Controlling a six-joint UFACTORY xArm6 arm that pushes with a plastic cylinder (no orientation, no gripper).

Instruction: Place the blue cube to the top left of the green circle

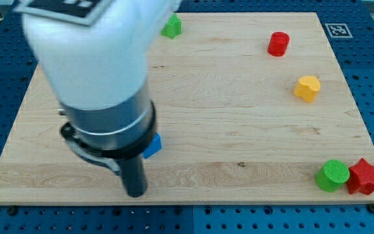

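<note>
Pale wood makes up the surface (239, 130), a board resting on a blue perforated bench. From where I stand, the blue cube (152, 145) sits in the lower left part of the board, and only a sliver of it shows, poking out on the view's right side of the arm (102, 84). That arm, a bulky white housing with a dark collar under it, fills the view's upper left and covers most of the cube and the wood around it. Below the collar the dark rod runs down to my tip (136, 193), which sits just below the blue cube, close to the board's bottom edge. No jaws exist on this rig, so nothing is held; whether the rod touches the cube I cannot tell.

Well apart, in the bottom right corner, the green circle (332, 175) lies flat, and a red star (364, 177) touches it on the view's right. Open wood lies between cube and circle. Higher up on the right stands a yellow heart-shaped block (307, 88), and above it a red cylinder (278, 43). At the view's top, a green block (171, 26) is half hidden by the arm, its shape unclear. A printed marker (337, 30) sits at the top right corner.
</note>
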